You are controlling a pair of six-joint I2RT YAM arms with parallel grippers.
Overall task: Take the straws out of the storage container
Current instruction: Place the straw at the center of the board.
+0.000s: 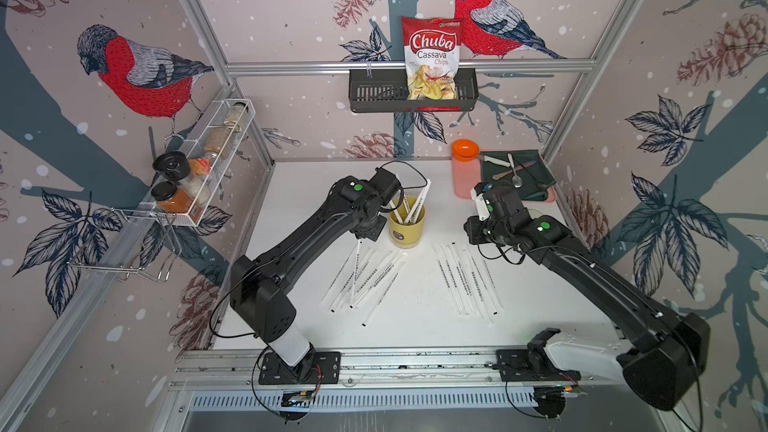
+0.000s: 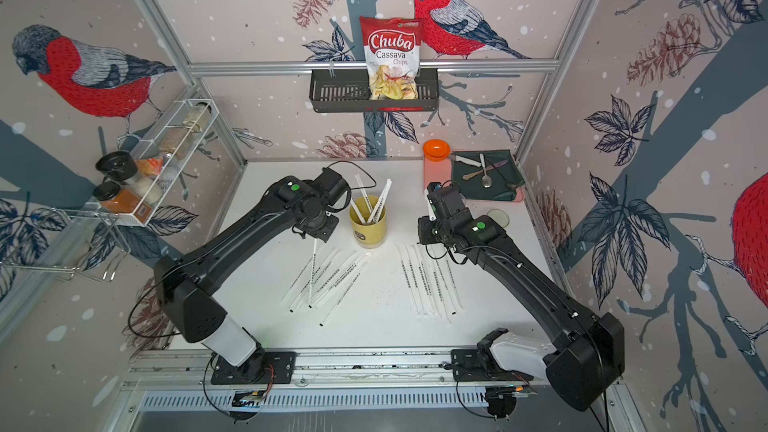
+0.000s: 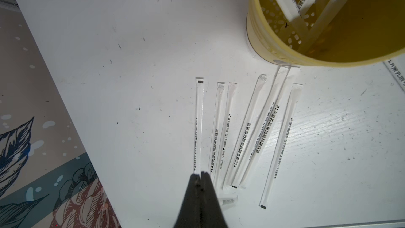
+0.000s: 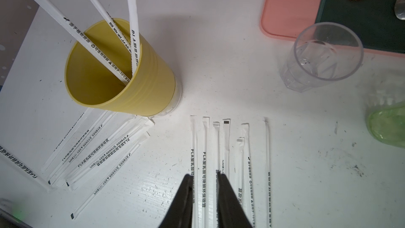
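Straws (image 4: 204, 163) on white tabletop (image 4: 219, 62), bird-print walls (image 1: 291, 14)

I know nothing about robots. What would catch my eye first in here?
The yellow cup stands mid-table with three wrapped straws sticking out of it, and two fans of straws lie flat in front of it. Beside the cup, the left gripper pinches one straw. Big red-breasted birds cover the walls.

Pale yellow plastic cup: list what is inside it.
Three white paper-wrapped straws lean inside the pale yellow plastic cup; in the right wrist view its wall covers their lower ends.
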